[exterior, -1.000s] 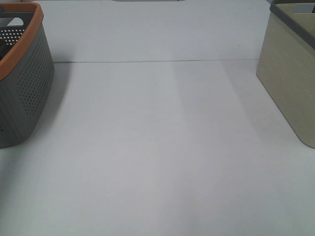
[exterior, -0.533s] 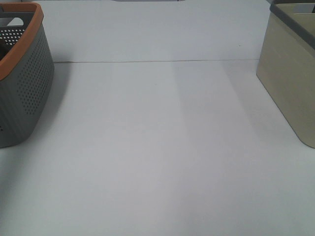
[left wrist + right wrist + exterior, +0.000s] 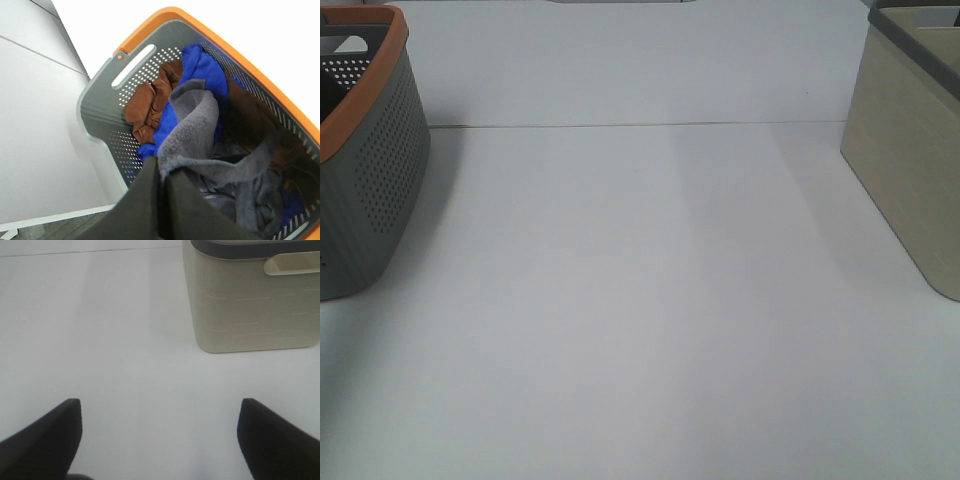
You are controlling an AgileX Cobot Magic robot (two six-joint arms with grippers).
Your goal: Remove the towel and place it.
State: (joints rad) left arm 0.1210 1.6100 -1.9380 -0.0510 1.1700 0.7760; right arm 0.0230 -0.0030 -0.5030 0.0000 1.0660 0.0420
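The left gripper has its fingers pressed almost together, only a thin slit between them, and a fold of the towel seems caught at their tips, though the bite itself is too tight to see clearly. The towel, grey and fleecy, hangs from the left gripper above the pile in the basket, in front of a blue cloth with a brown cloth beside it near the handle slot. This looks like the start of the lift-out: the next move calls for a steady rise clear of the orange rim without dragging the other cloths along, then a carry over the table. The right gripper hangs spread wide and holding nothing above bare tabletop, the beige bin beyond it. The high camera shows neither arm, cuts off both basket and bin, and shows nothing of the towel; how far it runs under the pile is hidden.
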